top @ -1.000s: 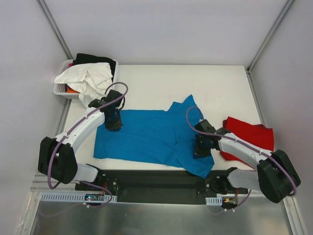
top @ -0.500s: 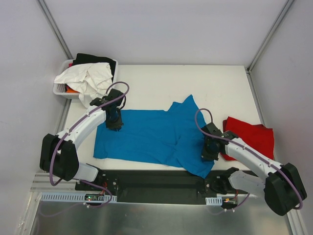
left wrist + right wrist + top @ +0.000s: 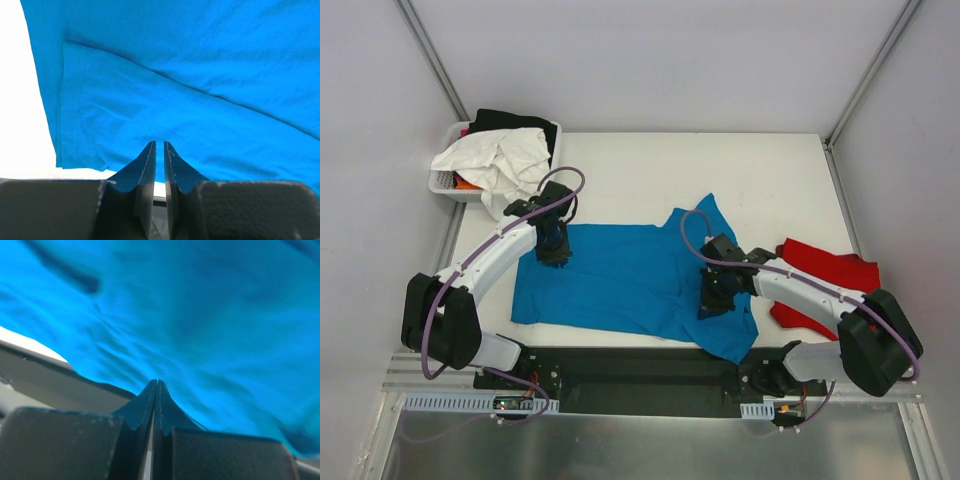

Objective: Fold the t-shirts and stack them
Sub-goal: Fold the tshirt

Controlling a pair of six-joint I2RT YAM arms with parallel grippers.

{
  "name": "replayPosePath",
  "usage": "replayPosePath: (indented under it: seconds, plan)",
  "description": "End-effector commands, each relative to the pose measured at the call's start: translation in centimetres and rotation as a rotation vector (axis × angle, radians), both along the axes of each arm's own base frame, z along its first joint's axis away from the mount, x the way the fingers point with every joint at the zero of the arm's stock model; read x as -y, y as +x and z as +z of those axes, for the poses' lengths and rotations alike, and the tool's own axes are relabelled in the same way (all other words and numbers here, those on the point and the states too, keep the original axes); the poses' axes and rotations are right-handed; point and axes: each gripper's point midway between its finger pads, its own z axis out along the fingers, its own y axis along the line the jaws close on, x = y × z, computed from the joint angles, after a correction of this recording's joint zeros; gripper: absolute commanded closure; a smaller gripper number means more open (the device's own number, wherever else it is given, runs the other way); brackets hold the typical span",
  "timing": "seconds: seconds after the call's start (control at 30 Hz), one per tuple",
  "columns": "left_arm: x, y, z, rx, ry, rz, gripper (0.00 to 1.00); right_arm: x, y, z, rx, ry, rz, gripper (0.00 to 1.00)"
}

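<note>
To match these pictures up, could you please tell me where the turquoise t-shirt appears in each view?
Top external: the turquoise t-shirt lies spread flat, centre of the picture.
Left wrist: it fills most of the picture, edge at left.
Right wrist: it fills nearly everything, blurred.
Shared landmark: the white table, bare at left in both wrist views.

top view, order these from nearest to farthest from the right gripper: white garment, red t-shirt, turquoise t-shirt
From the right gripper:
1. turquoise t-shirt, directly under it, mid-table.
2. red t-shirt, just to its right, by the table's right edge.
3. white garment, heaped on the basket at the far left corner.
</note>
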Motion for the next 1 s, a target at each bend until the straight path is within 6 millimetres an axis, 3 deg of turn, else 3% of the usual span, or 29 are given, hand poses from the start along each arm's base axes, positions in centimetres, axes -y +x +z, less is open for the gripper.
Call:
replayPosePath:
  seconds: [0.0, 0.13, 0.5, 0.6, 0.67, 0.77, 0.97]
  plan:
    - [-0.2, 0.3, 0.8, 0.015, 0.009, -0.016, 0.88, -1.9, 0.2, -0.1, -0.019, 0.050, 0.057, 0.99]
    - [-0.3, 0.3, 0.8, 0.017, 0.020, -0.021, 0.88, -0.8, -0.2, -1.2, -0.049, 0.014, 0.008, 0.99]
    - [0.0, 1.1, 0.5, -0.001, 0.024, -0.034, 0.88, 2.4, 0.1, -1.7, -0.075, -0.070, -0.137, 0.99]
    - [0.2, 1.3, 0.6, 0.005, 0.017, -0.037, 0.88, 2.6, 0.2, -2.1, -0.083, -0.082, -0.136, 0.99]
    - [0.4, 1.7, 1.0, 0.034, 0.001, -0.041, 0.88, 1.9, 1.6, -2.2, 0.001, -0.038, -0.120, 0.99]
    - [0.5, 1.9, 1.2, 0.048, -0.004, -0.049, 0.88, 2.2, 2.8, -2.9, 0.090, -0.035, -0.116, 0.99]
    - [0.4, 1.5, 1.2, 0.044, -0.002, -0.059, 0.88, 3.2, 2.2, -5.7, 0.063, -0.044, -0.179, 0.99]
